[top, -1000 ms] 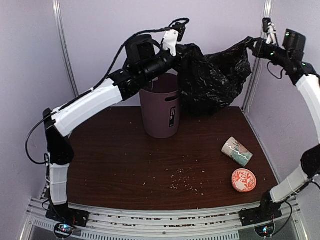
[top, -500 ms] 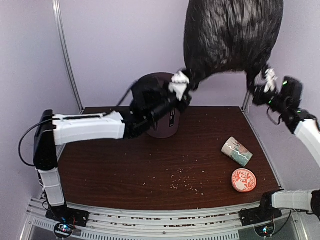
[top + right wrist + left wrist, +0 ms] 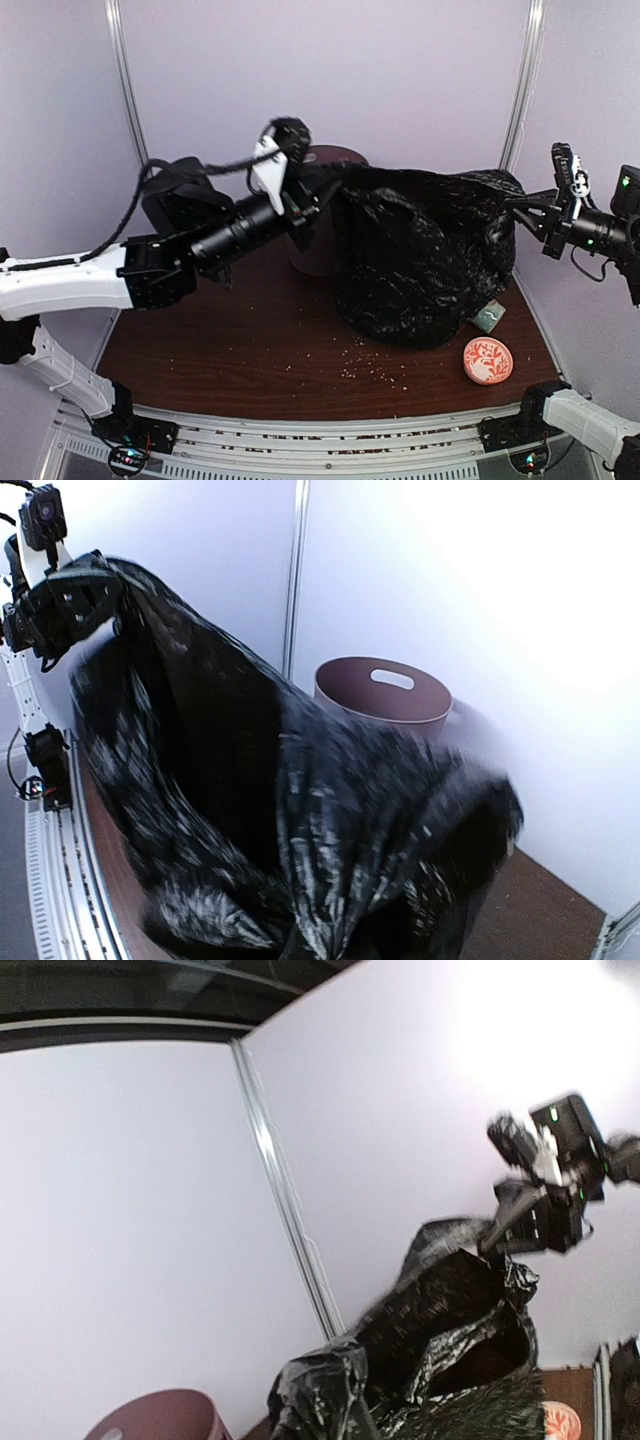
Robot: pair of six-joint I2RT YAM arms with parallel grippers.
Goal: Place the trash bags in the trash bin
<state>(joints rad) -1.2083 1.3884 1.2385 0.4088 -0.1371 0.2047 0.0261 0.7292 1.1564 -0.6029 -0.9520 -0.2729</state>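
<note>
Brown table, trash bag — outside trash bin

Crinkled black trash bag hangs stretched wide — mauve-brown trash bin upright behind.

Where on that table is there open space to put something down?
Front-left of the table: bare wood between the left arm, the near rail and the crumbs. The right side is crowded: the trash bag hangs there, with the mug and red dish beside it and the trash bin behind.
</note>
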